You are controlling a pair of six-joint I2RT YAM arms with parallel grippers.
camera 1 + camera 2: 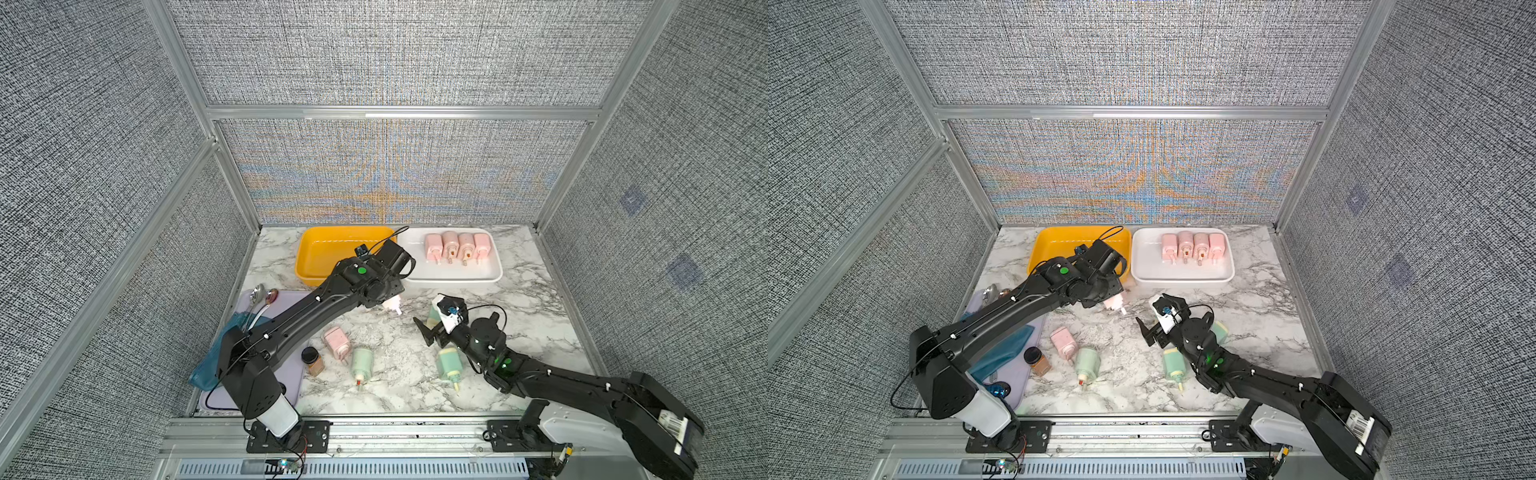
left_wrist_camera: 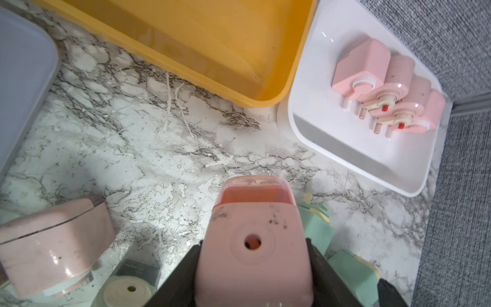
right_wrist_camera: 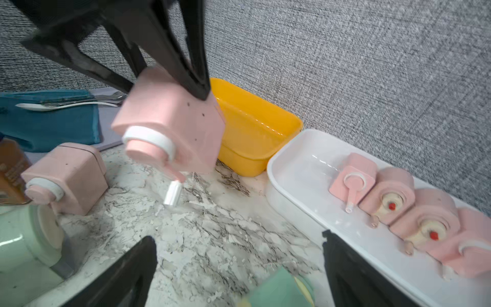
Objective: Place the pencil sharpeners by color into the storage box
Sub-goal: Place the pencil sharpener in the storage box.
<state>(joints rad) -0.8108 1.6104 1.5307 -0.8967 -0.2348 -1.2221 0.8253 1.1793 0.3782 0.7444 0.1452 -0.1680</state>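
Observation:
My left gripper (image 2: 253, 247) is shut on a pink pencil sharpener (image 1: 393, 306), held off the marble just in front of the gap between the two storage boxes. The yellow box (image 1: 316, 249) holds nothing. The white box (image 1: 453, 277) holds a row of several pink sharpeners (image 1: 457, 247). Another pink sharpener (image 1: 337, 341) rests on the table. Mint green sharpeners (image 1: 362, 362) (image 1: 449, 363) lie nearer the front, and one more (image 1: 434, 316) peeks out beside my right wrist. My right gripper (image 1: 424, 332) is open over the marble, with nothing between its fingers.
A small brown jar with a black lid (image 1: 312, 360) stands next to the loose pink sharpener. At the left, a lilac tray (image 1: 291, 386) carries a teal cloth (image 1: 216, 357) and spoons (image 1: 259, 295). Grey fabric walls close in three sides.

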